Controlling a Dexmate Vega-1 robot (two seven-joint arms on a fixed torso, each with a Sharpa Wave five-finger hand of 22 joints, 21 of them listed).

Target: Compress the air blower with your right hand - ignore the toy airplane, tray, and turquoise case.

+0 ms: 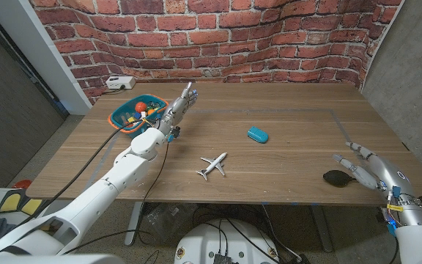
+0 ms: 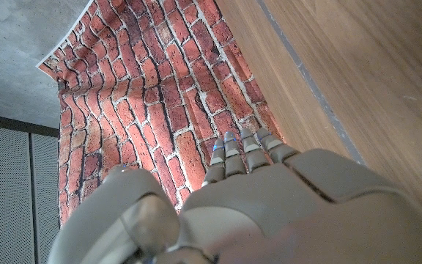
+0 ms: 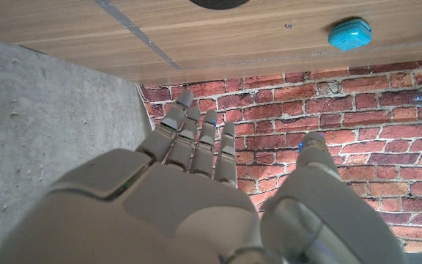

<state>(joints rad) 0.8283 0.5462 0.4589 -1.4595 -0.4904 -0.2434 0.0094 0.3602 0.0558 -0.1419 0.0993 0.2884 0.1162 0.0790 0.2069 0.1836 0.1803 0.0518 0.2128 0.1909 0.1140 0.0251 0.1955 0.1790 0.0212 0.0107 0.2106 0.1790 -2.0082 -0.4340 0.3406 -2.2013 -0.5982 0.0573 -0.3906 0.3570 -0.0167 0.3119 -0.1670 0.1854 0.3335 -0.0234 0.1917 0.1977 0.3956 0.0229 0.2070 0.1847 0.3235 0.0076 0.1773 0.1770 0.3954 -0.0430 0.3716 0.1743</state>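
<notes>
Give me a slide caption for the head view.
Right hand open beside the black rubber air blower, not yet gripping it; white toy airplane lies mid-table.

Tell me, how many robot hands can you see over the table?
2: the left hand is beside the tray; the right hand is beside the black air blower.

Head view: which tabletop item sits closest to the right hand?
The black air blower, right beside the right hand. The turquoise case and toy airplane lie toward mid-table.
</notes>
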